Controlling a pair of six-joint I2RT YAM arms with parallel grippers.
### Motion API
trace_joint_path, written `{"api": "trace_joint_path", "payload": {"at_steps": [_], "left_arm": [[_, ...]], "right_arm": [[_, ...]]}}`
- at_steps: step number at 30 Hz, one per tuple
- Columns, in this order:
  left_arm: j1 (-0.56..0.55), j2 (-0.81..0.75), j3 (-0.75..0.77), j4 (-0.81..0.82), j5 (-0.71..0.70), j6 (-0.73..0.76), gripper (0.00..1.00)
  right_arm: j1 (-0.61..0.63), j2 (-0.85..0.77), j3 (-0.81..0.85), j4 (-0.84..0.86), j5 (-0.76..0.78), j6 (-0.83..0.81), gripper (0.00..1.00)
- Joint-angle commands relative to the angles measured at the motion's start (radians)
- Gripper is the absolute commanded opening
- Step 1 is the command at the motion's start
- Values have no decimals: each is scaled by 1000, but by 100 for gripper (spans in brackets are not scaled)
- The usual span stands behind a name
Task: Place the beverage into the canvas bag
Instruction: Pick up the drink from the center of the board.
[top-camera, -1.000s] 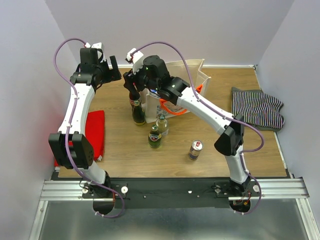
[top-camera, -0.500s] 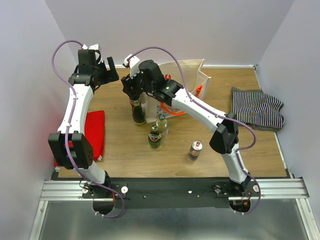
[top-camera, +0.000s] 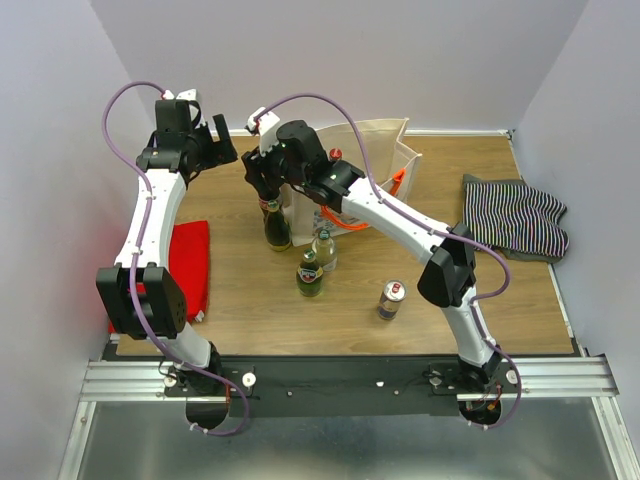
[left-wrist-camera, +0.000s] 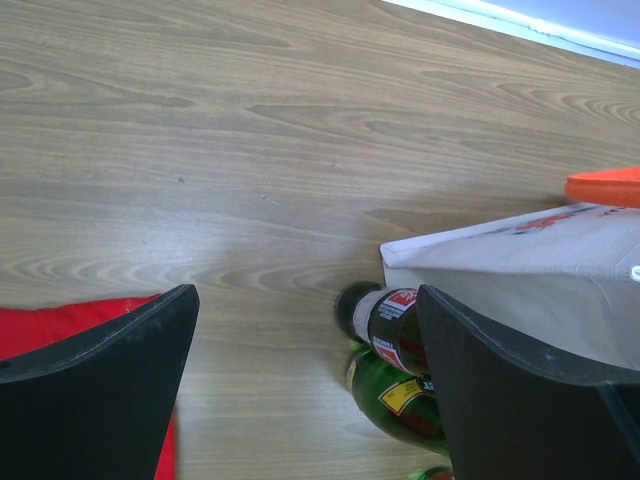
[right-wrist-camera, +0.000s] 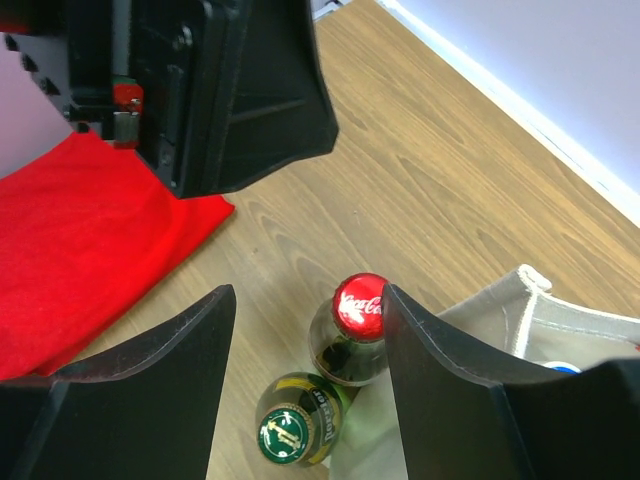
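Bag (top-camera: 380, 135) stands upright at the far middle of the table (top-camera: 250, 300), its mouth open to the top, with an orange handle (top-camera: 398, 178) hanging on the side. Just beside its left near corner stands the cola bottle (top-camera: 275, 225), upright, with a red cap, on the wood and outside the bag. The right gripper (top-camera: 263, 183) hangs directly above this bottle with the jaws spread; in the right wrist view the red cap (right-wrist-camera: 360, 303) shows low between the two black fingers (right-wrist-camera: 150, 390), and they appear not to touch it. A green bottle (right-wrist-camera: 287, 432) stands close to the cola bottle on the near side. In the top view a clear bottle (top-camera: 324, 248) is near it, and a can (top-camera: 390, 298) stands more to the right, apart from the bottles. The left gripper (top-camera: 205, 150) is held in the air to the left of the right one, and its jaws are wide apart with nothing between them. Its camera looks down on the wood, the bag corner and the cola bottle's lower part. A red cloth (top-camera: 185, 265) lies flat at the left edge of the table, and a striped cloth (top-camera: 515, 215) lies at the right edge, well apart from the bag
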Motion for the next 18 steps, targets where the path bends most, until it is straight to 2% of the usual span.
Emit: {"api": "trace_joint_path", "payload": {"at_steps": [1,9,18], "left_arm": [[10,-40,-14,27,10,-15,99],[11,-37,-10,27,13,-15,99],[11,-37,-17,30,18,-16,99]], "right_arm": [[4,3,-7,18,69,-7,68],[4,8,-16,41,134,-15,68],[4,35,-31,39,108,-4,65]]}}
